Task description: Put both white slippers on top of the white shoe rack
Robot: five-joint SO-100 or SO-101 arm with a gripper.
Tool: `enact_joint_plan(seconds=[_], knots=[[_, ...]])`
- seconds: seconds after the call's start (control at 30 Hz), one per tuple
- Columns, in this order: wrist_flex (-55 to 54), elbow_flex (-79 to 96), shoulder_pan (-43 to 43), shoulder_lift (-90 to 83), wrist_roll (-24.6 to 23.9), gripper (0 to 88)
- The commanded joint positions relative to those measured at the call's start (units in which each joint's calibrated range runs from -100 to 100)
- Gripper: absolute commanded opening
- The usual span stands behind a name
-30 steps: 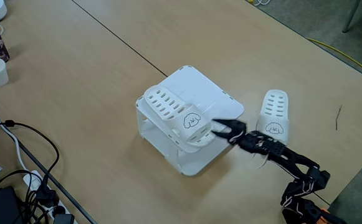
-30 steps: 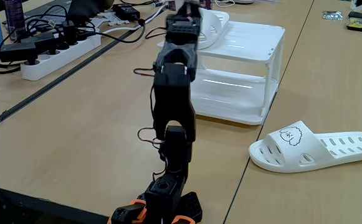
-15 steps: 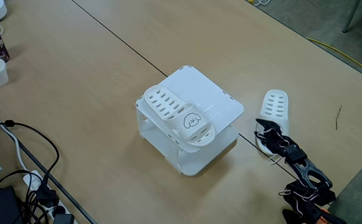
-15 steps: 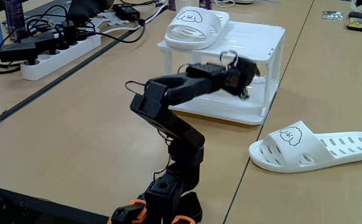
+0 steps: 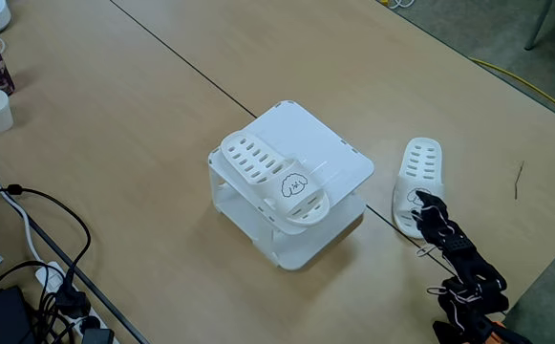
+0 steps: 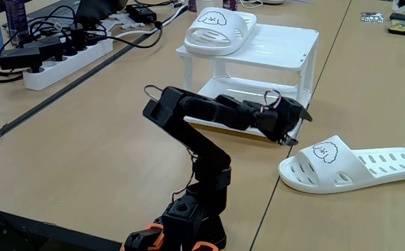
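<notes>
One white slipper [image 5: 277,180] already lay on top of the white shoe rack [image 5: 339,145], along the edge that sat lower left in a fixed view, its puppy face toward the arm. The second slipper [image 6: 355,164] rested on the desk [image 5: 143,124] just beside the rack, toe end toward the robot.

The step in hand looked to be the reach for this second slipper. The gripper [image 6: 294,125] hung low between the rack's base and the slipper's toe strap, close to the strap but seemingly not touching it. The fingers appeared slightly parted and held nothing, though the dark arm against the desk made the gap hard to read in either fixed view.

The next move would call for lowering onto the toe strap near the puppy drawing, closing on the strap, then lifting high enough to clear the rack's top edge. The bare half of the rack top, beside the first slipper, was the likely spot for it; crowding the placed slipper could nudge it off.
</notes>
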Motion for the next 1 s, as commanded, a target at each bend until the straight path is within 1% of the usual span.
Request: enact_joint_plan(seconds=[0.0,0.2,0.5,0.73,0.97], knots=[[-10.39,1.10,0.49,3.70,0.42,22.8],[-20.31,4.52,0.49,9.25,0.42,22.8],[-27.99,4.79,3.69,17.08,0.42,22.8],[-28.42,5.25,3.69,18.34,0.42,22.8],[-28.51,9.67,3.37,17.75,0.42,22.8]])
